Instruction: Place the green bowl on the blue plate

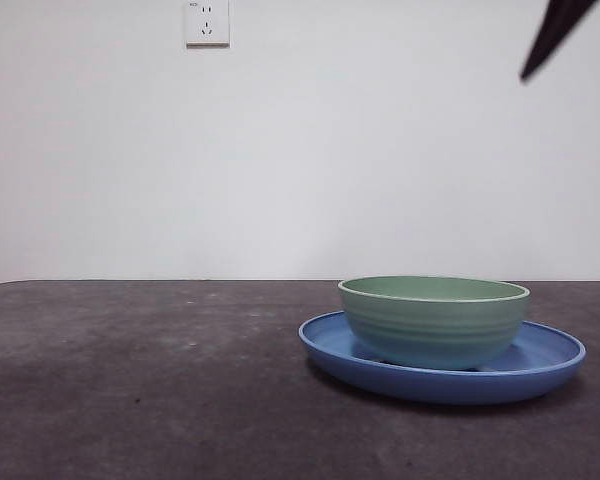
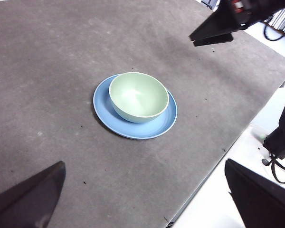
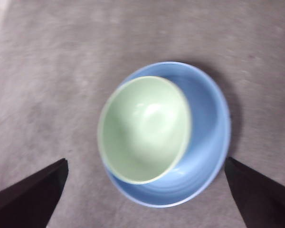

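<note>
Green bowl (image 1: 435,320) sitting upright inside the blue plate (image 1: 545,365), open side facing straight up. Round all the way, so no long side and no way of pointing except up. Not in the middle of the plate: in the front view pushed toward the left part, with more bare blue showing on the right. Same in the left wrist view, where the green bowl (image 2: 138,96) reaches close to one edge of the blue plate (image 2: 154,128) and leaves a wide blue strip on the other side. Nothing inside the bowl.

Plate lying flat on the dark grey worktop (image 1: 130,380), toward the right in the front view.

Right gripper (image 3: 145,199) hanging above the green bowl (image 3: 142,128) and blue plate (image 3: 209,118), looking down at a slant, black jaws spread wide, nothing between them, not touching either dish. Also seen in the left wrist view as a dark shape high up beyond the plate.

Left gripper (image 2: 147,199) up high and well back from the dishes, jaws wide apart, holding nothing.

White wall socket (image 1: 207,22) on the wall behind.
</note>
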